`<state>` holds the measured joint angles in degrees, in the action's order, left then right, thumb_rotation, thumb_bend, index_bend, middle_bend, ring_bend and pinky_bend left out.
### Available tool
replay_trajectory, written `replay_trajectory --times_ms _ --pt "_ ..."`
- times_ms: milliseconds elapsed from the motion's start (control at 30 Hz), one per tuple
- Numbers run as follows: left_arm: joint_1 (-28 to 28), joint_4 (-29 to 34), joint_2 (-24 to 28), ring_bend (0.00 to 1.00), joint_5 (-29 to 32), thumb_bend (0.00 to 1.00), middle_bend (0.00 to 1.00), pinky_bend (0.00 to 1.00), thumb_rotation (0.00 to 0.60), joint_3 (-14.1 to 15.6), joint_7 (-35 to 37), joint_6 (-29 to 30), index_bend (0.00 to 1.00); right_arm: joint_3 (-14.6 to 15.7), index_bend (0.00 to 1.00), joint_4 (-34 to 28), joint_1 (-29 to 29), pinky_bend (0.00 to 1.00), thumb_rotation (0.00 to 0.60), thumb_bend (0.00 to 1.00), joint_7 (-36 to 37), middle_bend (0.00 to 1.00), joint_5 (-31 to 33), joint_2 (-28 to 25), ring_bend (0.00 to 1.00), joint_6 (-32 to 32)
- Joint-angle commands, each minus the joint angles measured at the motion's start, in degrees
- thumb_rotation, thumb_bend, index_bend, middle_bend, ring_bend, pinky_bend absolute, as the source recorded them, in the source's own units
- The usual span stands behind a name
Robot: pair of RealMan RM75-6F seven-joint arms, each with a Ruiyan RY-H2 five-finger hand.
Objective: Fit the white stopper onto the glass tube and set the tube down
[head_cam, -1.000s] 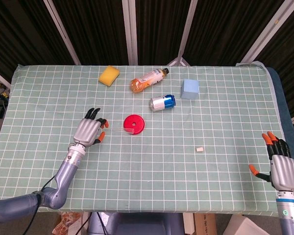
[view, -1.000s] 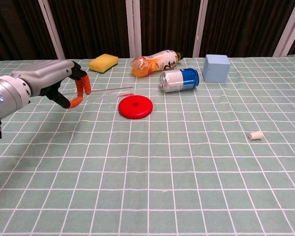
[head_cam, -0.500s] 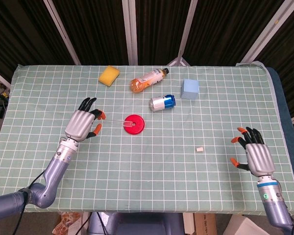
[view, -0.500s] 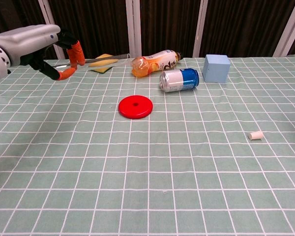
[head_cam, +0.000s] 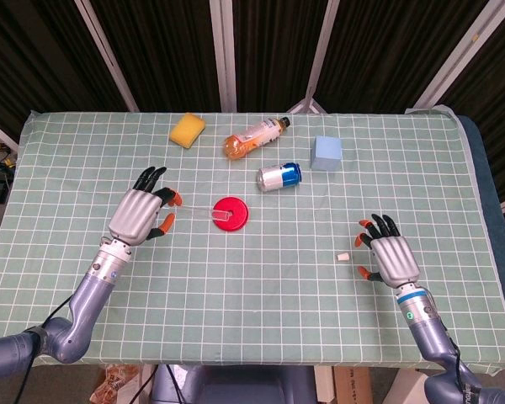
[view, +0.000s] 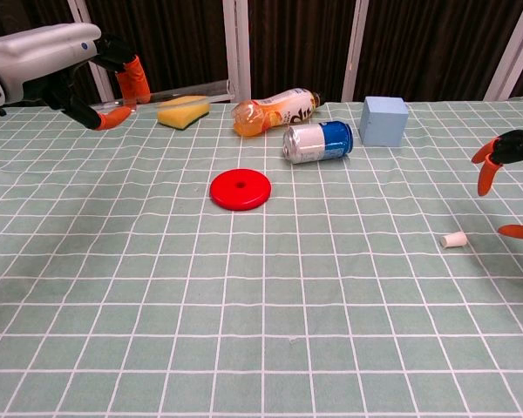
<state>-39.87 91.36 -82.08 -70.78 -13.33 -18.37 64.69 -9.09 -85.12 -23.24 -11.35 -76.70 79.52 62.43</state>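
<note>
Altogether one glass tube (view: 179, 91), one white stopper (head_cam: 342, 257), two hands.

We see even, bright overhead light on the tablecloth (head_cam: 261, 252), with only faint, soft shadows; both views are sharp (the dark curtains (view: 296, 43) behind stay dim).

- table (head_cam: 261, 303), green checked cloth (view: 270, 287) on top
- red disc (head_cam: 231, 213) mid-table, lying flat
- can (head_cam: 279, 177) on its side, just behind-right of disc
- orange bottle (head_cam: 255, 136) on its side, behind can
- blue cube (head_cam: 326, 153) right of can
- yellow sponge (head_cam: 187, 130) left of bottle
- white stopper (head_cam: 343, 256) front-right of disc, well apart
</note>
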Motion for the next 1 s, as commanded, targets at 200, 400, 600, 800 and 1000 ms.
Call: replay_trajectory --times_ms 200,400,600,800,1000 --pt "0.0 1.0 0.5 0.06 0.0 0.63 0.48 0.00 0.600 -0.1 -0.3 0.5 0.47 0.2 0.49 2.8 -1.8 0.00 0.600 0.26 0.0 0.20 1.0 3.0 0.00 -1.5" --pt "0.2 1.6 1.2 0.06 0.0 0.63 0.48 0.00 0.600 -0.1 -0.4 0.9 0.47 0.0 0.49 4.9 -3.0 0.00 0.600 0.26 -0.1 0.20 2.0 4.7 0.00 -2.5" --pt "0.3 2.2 1.8 0.06 -0.1 0.63 0.48 0.00 0.600 -0.2 -0.2 1.2 0.47 -0.1 0.49 7.2 -3.8 0.00 0.600 0.26 -0.4 0.20 3.4 6.3 0.00 -3.4" --pt "0.2 2.6 2.1 0.06 0.0 0.63 0.48 0.00 0.600 -0.2 -0.2 1.1 0.47 -0.1 0.49 8.8 -4.5 0.00 0.600 0.28 -0.6 0.20 4.4 7.4 0.00 -4.2" --pt "0.1 2.5 2.1 0.06 0.2 0.63 0.48 0.00 0.600 -0.3 -0.2 1.1 0.47 0.1 0.49 9.9 -4.8 0.00 0.600 0.33 -1.1 0.20 5.6 8.2 0.00 -4.9"
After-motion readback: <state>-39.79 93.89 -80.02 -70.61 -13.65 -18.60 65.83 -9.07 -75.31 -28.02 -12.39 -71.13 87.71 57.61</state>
